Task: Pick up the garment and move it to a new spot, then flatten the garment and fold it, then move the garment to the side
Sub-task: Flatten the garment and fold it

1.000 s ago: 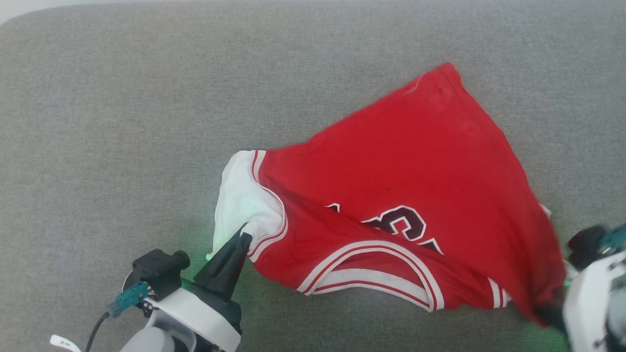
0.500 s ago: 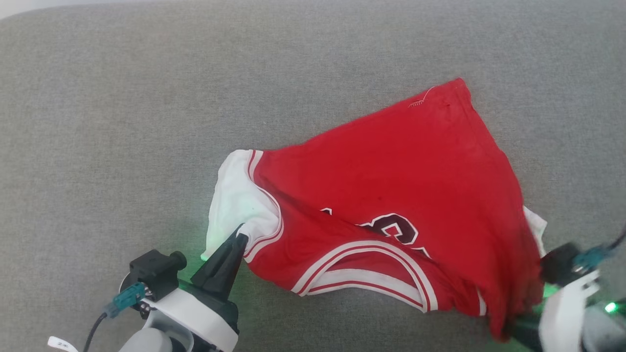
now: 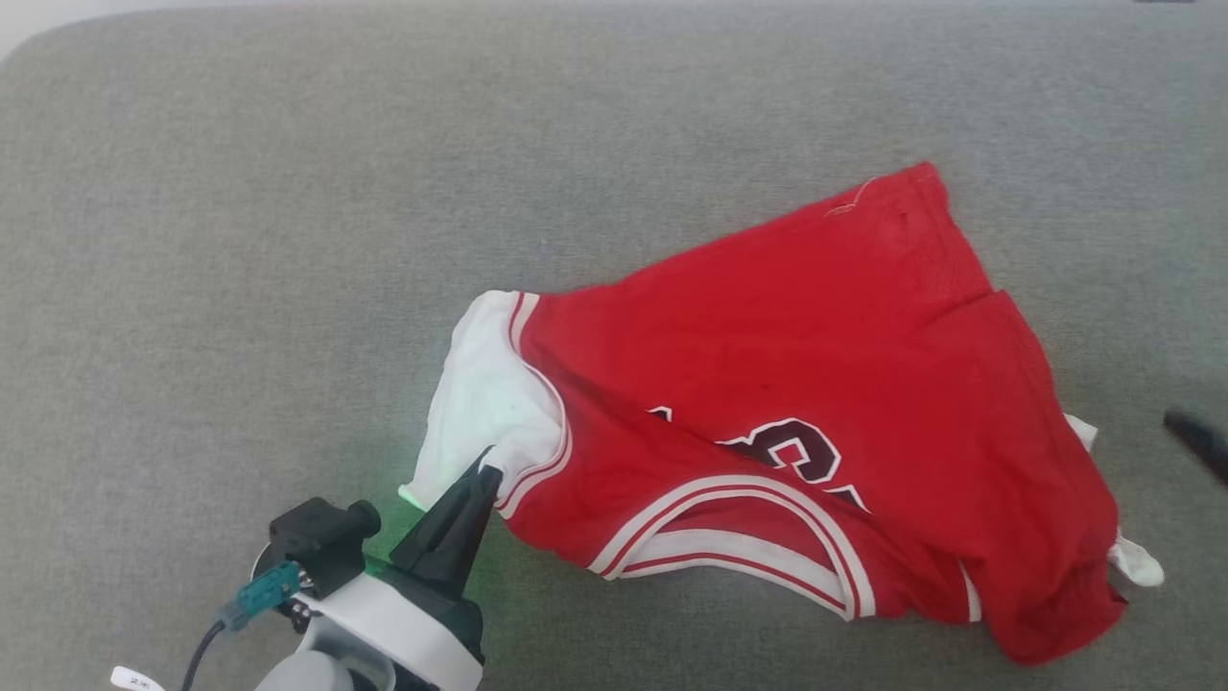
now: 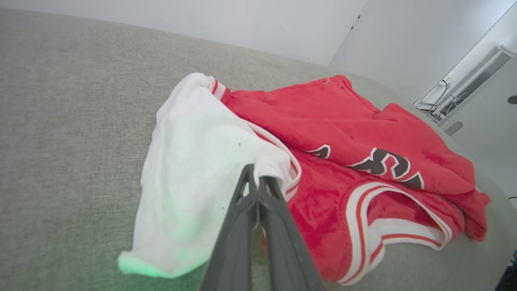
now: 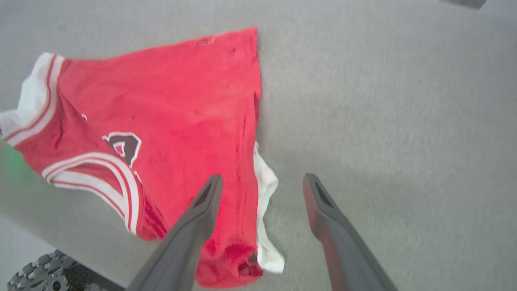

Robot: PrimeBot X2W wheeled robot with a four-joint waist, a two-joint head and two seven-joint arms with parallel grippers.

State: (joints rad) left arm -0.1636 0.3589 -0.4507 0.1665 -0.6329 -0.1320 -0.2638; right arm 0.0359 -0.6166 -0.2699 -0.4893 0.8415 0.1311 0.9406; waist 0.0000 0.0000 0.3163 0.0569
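- My left fingers [image 3: 484, 472] are pinched shut on the lower edge of the shirt's white sleeve [image 3: 484, 403], close in front of me. The bite looks thin, so I should pull slowly and keep low.
- My right fingers [image 5: 261, 180] are spread wide and hold nothing. They hang above the shirt's other side, where a second white sleeve [image 5: 268, 184] pokes out from under the red cloth.
- The shirt [image 3: 787, 365] lies rumpled on the grey worktop [image 3: 288, 192], right of centre, with a fold half covering the black lettering [image 3: 796, 451].
- To flatten it, I judge the right fingers should take that buried sleeve or its shoulder. Then both sides can draw apart evenly.
- The far hem corner [image 3: 911, 192] lies flat, so I would let it drag as an anchor.
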